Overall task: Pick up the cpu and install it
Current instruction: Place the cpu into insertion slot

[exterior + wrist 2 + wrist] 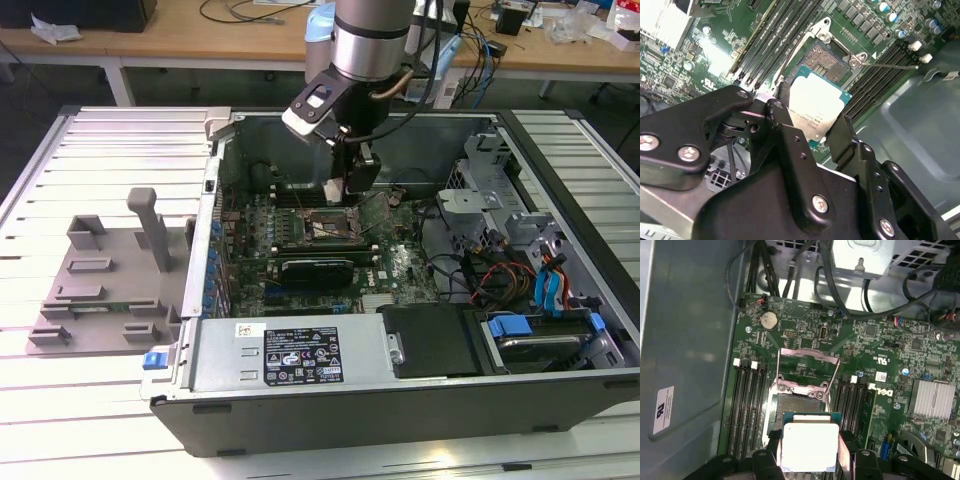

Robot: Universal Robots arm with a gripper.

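Observation:
The cpu (807, 445), a flat square chip with a pale metal top and a green rim, is held between the two black fingers of my gripper (808, 454), which is shut on its edges. It hangs just above the open socket (797, 407), whose metal load plate (807, 367) is swung up. In the second wrist view the cpu (815, 107) sits tilted between the fingers (785, 130), with the socket (827, 60) beyond it. In the exterior view my gripper (348, 185) is inside the open computer case, with the cpu (335, 189) over the socket (330, 228).
Memory slots (747, 405) flank the socket on both sides. A long black card (315, 270) lies in front of the socket and a silver heatsink (932, 399) stands nearby. Case walls (215, 190), a drive cage (510, 225) and cables surround the board. A grey fixture (110, 270) lies outside the case.

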